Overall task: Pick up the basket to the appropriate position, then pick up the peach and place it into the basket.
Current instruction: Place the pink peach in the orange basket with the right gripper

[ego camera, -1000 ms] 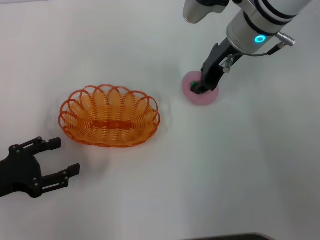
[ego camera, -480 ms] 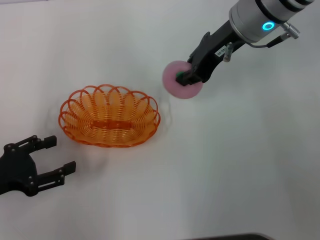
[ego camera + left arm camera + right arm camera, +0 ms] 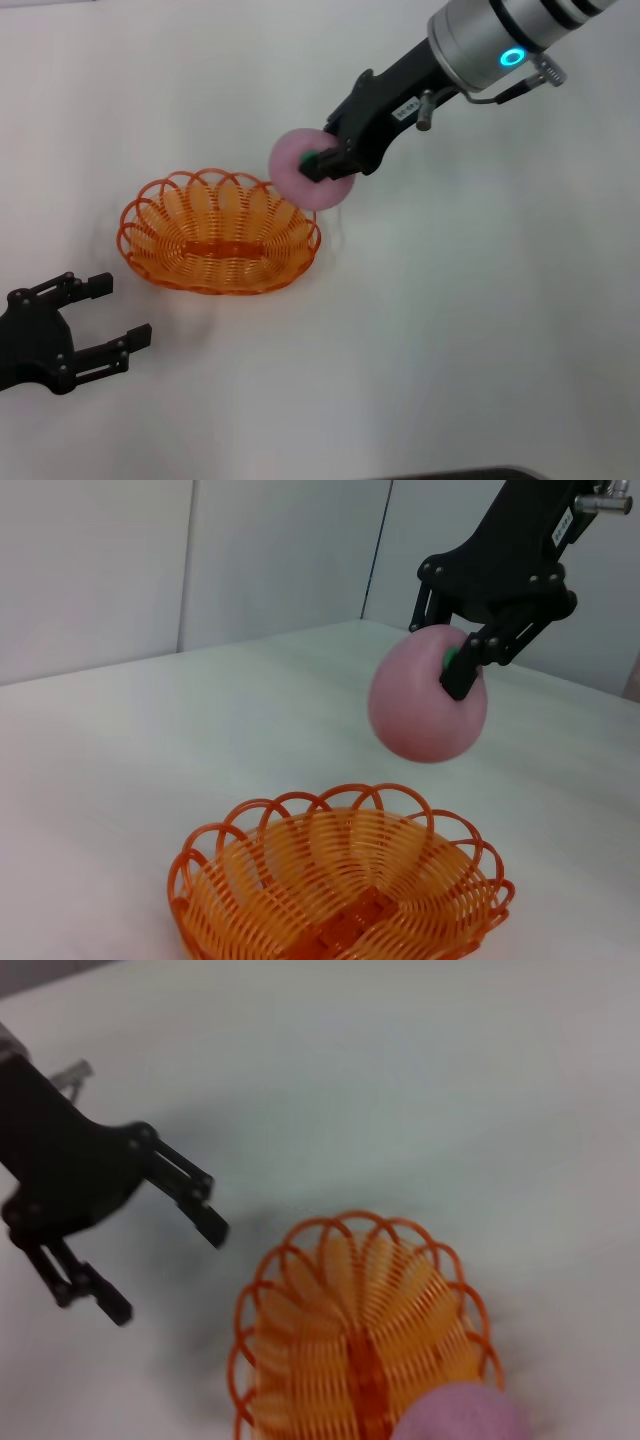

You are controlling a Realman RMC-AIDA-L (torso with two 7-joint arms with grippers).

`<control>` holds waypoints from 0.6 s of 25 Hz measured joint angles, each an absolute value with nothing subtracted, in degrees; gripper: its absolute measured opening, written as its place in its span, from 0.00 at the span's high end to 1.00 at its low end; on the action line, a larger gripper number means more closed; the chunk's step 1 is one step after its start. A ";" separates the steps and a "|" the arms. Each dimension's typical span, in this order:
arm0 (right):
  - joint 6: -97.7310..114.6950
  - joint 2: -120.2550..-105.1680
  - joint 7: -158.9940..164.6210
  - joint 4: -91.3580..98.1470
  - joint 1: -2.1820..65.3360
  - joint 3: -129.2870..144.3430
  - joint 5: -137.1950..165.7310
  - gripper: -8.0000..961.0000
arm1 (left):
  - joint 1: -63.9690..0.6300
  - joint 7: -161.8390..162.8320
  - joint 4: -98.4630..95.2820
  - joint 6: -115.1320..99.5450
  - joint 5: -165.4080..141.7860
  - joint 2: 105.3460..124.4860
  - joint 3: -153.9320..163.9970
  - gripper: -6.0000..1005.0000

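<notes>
The right gripper [image 3: 322, 165] is holding the peach [image 3: 305, 182] clenched in its jaws, in the air just above the basket's [image 3: 219, 233] far-right rim. The left gripper [image 3: 95, 320] is resting on the tabletop [image 3: 470, 330] beside the basket, jaws released and empty. A release here risks the peach striking the looped rim and rolling off — it is hanging over the edge, not the middle. Open tabletop is lying on all sides.
</notes>
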State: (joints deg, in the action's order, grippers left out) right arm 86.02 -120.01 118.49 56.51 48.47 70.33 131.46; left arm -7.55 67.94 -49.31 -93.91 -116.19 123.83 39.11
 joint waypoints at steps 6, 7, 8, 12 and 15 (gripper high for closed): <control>84.52 -120.18 116.38 54.07 48.93 71.95 127.49 0.72 | -7.46 67.94 -49.31 -93.96 -116.10 123.83 39.11 0.19; 84.08 -120.18 116.13 53.67 48.94 72.50 127.07 0.72 | -7.46 67.94 -49.31 -93.97 -116.10 123.83 39.11 0.19; 83.40 -120.19 115.91 53.19 48.95 73.14 126.78 0.71 | -7.47 67.94 -49.31 -93.97 -116.09 123.83 39.11 0.19; 80.41 -120.27 115.54 50.46 49.71 75.96 126.21 0.70 | -7.47 67.94 -49.31 -93.97 -116.07 123.84 39.12 0.19; 78.95 -120.27 115.09 48.00 50.67 77.00 126.04 0.70 | -7.47 67.94 -49.28 -93.96 -116.05 123.84 39.11 0.19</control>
State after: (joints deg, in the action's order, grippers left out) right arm 78.95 -120.27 115.09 48.00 50.67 77.00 126.04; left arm -7.47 67.94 -49.28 -93.96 -116.05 123.84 39.11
